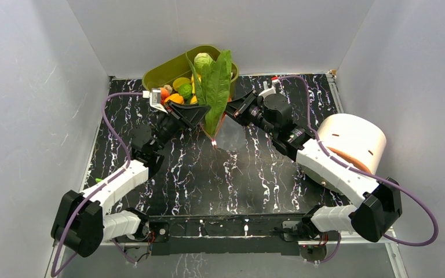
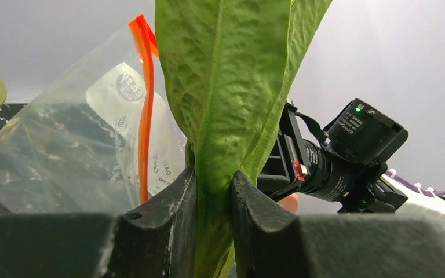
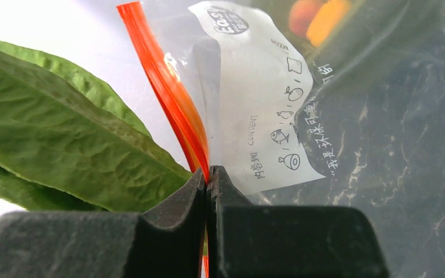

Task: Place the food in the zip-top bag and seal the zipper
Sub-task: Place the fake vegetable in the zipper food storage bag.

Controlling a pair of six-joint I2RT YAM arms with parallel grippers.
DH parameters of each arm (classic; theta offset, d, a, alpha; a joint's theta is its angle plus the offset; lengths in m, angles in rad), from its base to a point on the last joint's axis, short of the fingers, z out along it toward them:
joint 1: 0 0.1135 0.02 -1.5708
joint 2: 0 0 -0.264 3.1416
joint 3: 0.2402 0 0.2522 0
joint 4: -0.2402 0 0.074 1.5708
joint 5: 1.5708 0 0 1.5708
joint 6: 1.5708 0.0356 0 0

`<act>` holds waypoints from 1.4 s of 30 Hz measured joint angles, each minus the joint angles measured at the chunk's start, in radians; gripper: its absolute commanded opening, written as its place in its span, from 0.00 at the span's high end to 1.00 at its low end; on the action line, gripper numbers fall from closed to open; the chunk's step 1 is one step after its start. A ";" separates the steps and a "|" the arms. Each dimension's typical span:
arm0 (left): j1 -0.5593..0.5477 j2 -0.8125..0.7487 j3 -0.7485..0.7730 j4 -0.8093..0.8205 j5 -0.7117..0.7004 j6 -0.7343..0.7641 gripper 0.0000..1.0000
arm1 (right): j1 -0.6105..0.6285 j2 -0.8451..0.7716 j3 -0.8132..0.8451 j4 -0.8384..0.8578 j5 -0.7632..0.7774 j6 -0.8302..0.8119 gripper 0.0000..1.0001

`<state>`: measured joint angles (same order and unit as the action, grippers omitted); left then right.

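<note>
Just in front of the green tub (image 1: 157, 73), the left claw (image 2: 213, 180) grips the long green leaf (image 2: 226, 87) upright, and the right claw (image 3: 207, 175) pinches the red-orange zipper (image 3: 165, 90) of the clear bag (image 3: 255, 110) beside it.

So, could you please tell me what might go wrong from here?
The right gripper clamps the zipper, so the mouth of the zip-top bag may stay too closed. The left gripper holds the long leaf low down; its blade could buckle against the bag rather than slide in.
</note>
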<state>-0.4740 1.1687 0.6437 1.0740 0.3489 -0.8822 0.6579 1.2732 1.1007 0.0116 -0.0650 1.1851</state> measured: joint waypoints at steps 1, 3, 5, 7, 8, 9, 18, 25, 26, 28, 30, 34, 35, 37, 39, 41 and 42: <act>0.000 0.002 -0.006 0.005 0.000 -0.002 0.87 | 0.000 0.000 -0.003 0.002 0.003 0.001 1.00; -0.001 0.006 -0.014 0.014 0.000 -0.004 0.86 | 0.000 -0.001 -0.004 0.002 0.007 0.003 1.00; -0.002 0.006 -0.023 0.027 -0.002 -0.003 0.86 | 0.000 -0.001 -0.005 0.010 0.011 0.007 1.00; -0.003 0.006 -0.032 0.049 -0.008 -0.007 0.86 | 0.000 -0.002 -0.005 0.021 0.014 0.014 1.00; -0.003 0.006 -0.040 0.067 -0.013 -0.013 0.86 | 0.000 -0.003 -0.005 0.025 0.014 0.018 1.00; -0.004 0.006 -0.048 0.086 -0.018 -0.022 0.86 | 0.000 -0.003 -0.005 0.031 0.016 0.022 1.00; -0.023 0.021 -0.054 0.214 -0.062 -0.102 0.85 | 0.000 -0.004 -0.018 0.100 0.014 0.079 1.00; -0.029 0.040 -0.069 0.307 -0.119 -0.135 0.85 | 0.000 -0.020 -0.067 0.143 0.010 0.129 1.00; -0.031 0.045 -0.071 0.308 -0.121 -0.138 0.84 | 0.000 -0.024 -0.077 0.146 0.010 0.137 1.00; -0.034 0.054 -0.072 0.304 -0.121 -0.138 0.79 | 0.000 -0.026 -0.087 0.150 0.010 0.153 1.00; -0.037 0.054 -0.077 0.301 -0.120 -0.130 0.69 | 0.000 -0.027 -0.090 0.152 0.010 0.163 1.00; -0.041 0.013 -0.101 0.245 -0.120 -0.086 0.49 | 0.000 -0.034 -0.092 0.161 0.014 0.179 1.00; -0.042 -0.009 -0.105 0.218 -0.121 -0.069 0.44 | 0.000 -0.040 -0.096 0.174 0.014 0.182 1.00; -0.043 -0.049 -0.105 0.177 -0.122 -0.038 0.42 | 0.000 -0.042 -0.097 0.183 0.013 0.187 1.00; -0.043 -0.058 -0.105 0.150 -0.117 -0.019 0.41 | 0.000 -0.042 -0.097 0.183 0.013 0.187 1.00; -0.043 -0.067 -0.104 0.078 -0.105 0.018 0.41 | 0.000 -0.042 -0.097 0.183 0.013 0.186 1.00; -0.043 -0.076 -0.102 0.040 -0.102 0.036 0.41 | 0.000 -0.042 -0.097 0.183 0.014 0.186 1.00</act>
<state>-0.5175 1.0927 0.5415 1.1137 0.2466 -0.8459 0.6579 1.2312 1.0042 0.1951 -0.0513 1.3712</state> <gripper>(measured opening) 0.586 0.009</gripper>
